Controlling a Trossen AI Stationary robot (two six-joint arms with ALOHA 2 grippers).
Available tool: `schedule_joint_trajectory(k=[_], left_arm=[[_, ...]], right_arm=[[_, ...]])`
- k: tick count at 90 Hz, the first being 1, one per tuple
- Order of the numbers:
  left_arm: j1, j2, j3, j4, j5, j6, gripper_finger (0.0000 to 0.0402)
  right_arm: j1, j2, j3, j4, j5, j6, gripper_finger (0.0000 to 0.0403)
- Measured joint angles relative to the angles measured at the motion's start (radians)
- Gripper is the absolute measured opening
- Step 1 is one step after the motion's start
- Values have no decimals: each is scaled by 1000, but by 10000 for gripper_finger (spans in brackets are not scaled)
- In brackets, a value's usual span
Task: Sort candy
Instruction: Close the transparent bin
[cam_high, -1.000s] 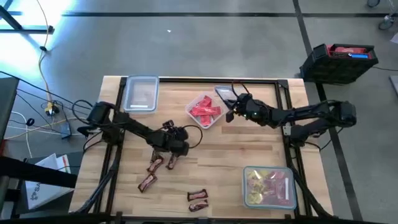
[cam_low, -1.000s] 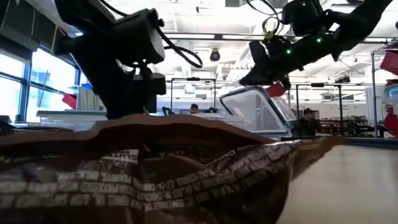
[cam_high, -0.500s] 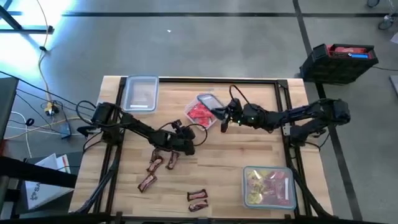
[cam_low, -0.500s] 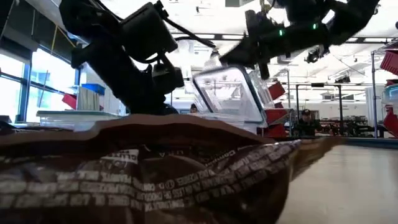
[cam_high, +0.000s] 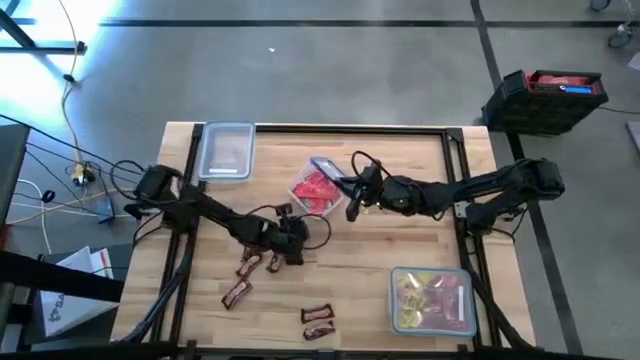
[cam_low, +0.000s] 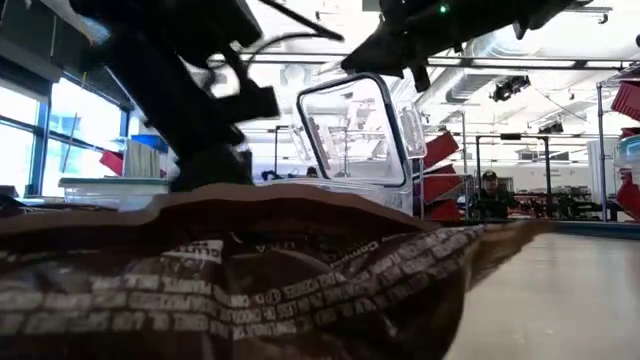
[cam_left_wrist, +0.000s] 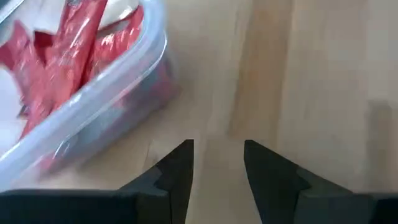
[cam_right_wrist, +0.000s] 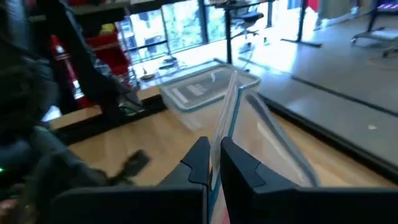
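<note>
Mostly, a brown candy wrapper (cam_low: 250, 280) blocks my low view; overhead, my right gripper (cam_high: 349, 192) pinches a clear lid (cam_high: 329, 172) above red candy (cam_high: 314, 190), left gripper (cam_left_wrist: 217, 163) empty, parted

Bright, even overhead light — wrist views motion-blurred, low view's foreground unfocused.

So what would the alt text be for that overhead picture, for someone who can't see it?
Seen from above, the right gripper holds a clear lid over a container of red candy on a wooden table. The left gripper sits near brown mini bars; a yellow-candy container stands near the right front.
</note>
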Motion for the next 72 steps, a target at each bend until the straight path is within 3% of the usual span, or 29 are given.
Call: schedule_joint_trajectory(k=[7,16,40,72], left_arm=[[-8,-53,-16,-75,-75,-82,126],[29,-93,-91,-47,-116,-147,126],[191,-76,-326,352,-12,-180,126],[207,-73,-364,725,49,-9,126]], right_arm=[[-18,1,0,0,12,-6,0],[-42,26,2,19,1,-7,0],[-83,147,1,156,-61,-22,0],[-90,161,10,178,-77,39,0]])
